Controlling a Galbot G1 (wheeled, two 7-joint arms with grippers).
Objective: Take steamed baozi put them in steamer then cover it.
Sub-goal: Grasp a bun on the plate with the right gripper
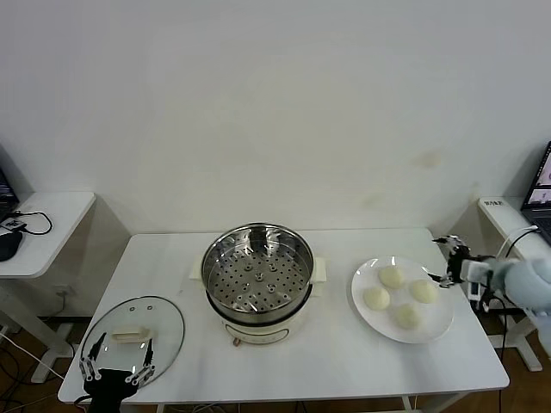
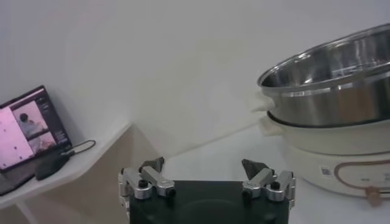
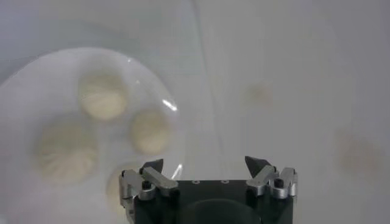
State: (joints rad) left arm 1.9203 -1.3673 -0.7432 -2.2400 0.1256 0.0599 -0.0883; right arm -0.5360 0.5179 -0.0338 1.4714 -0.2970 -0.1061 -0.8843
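Note:
Several cream-white baozi [image 1: 392,276] lie on a white plate [image 1: 437,320] at the table's right. The shiny steamer [image 1: 258,275] stands uncovered in the middle, its perforated tray bare. The glass cover [image 1: 133,331] with its cream handle lies flat at the front left. My right gripper [image 1: 445,260] hangs open just beyond the plate's right rim, holding nothing. In the right wrist view the baozi [image 3: 150,131] sit off to one side of the open gripper [image 3: 205,163]. My left gripper [image 1: 118,357] is open over the cover's near edge, and the left wrist view shows that gripper [image 2: 203,165] facing the wall, with the steamer [image 2: 335,91] off to the right.
A low side table [image 1: 43,224] with a mouse and cable stands to the left. The left wrist view shows a laptop [image 2: 27,131] on it. Another laptop [image 1: 541,185] sits on a stand at the far right. White wall behind.

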